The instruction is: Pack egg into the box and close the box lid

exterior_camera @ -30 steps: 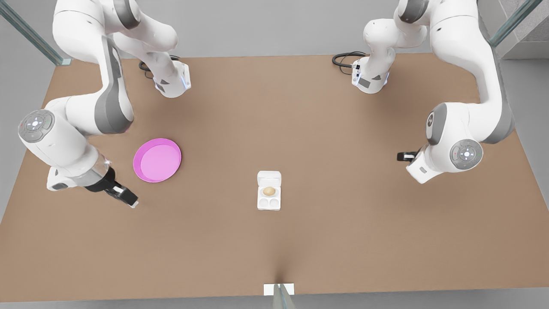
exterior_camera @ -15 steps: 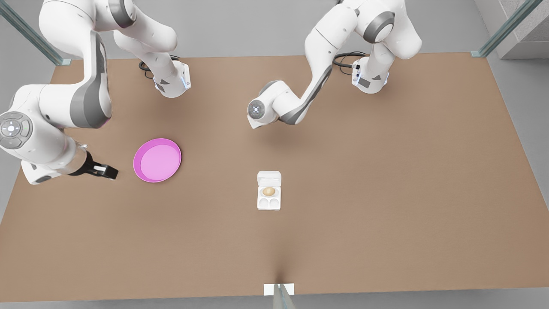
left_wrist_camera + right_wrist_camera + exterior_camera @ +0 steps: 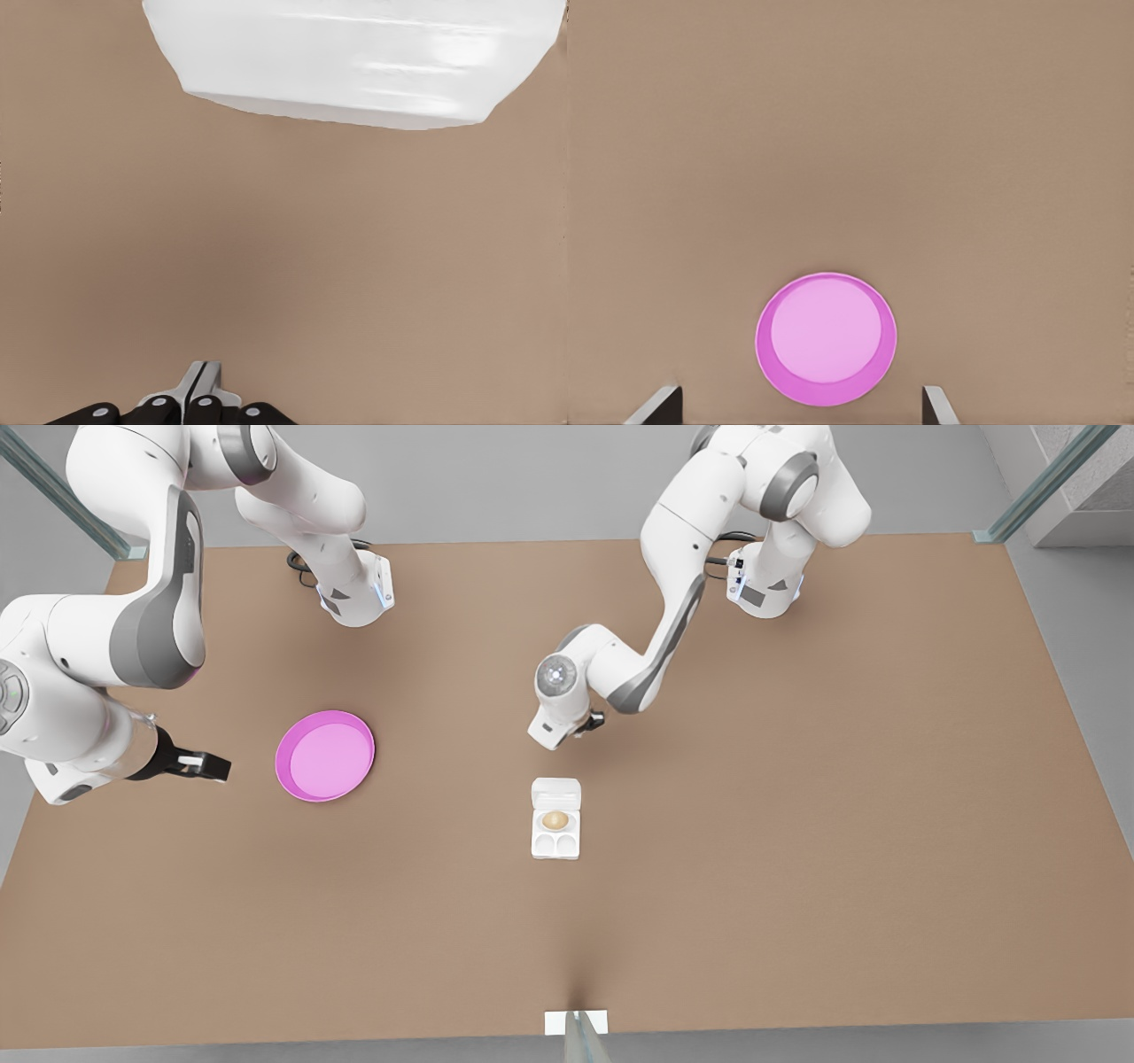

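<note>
Grippers: right gripper [image 3: 213,766] spread wide, high beside plate [image 3: 325,755] at front view's left; left gripper [image 3: 202,379] pinched together, I see it nr box lid [image 3: 556,792]. Egg [image 3: 555,820] sits in box [image 3: 536,841] cup, lid open

Matt brown table [image 3: 797,824], smooth glossy pink plate [image 3: 325,755], smooth white plastic-looking box [image 3: 555,831], matt tan egg [image 3: 555,820].

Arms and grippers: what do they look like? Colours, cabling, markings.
The left arm and right arm have glossy white rounded shells with grey joint bands. A round grey cap with small lights sits near each wrist. Black cables coil at each base. The left gripper and right gripper have black bodies and pale grey fingers.
</note>
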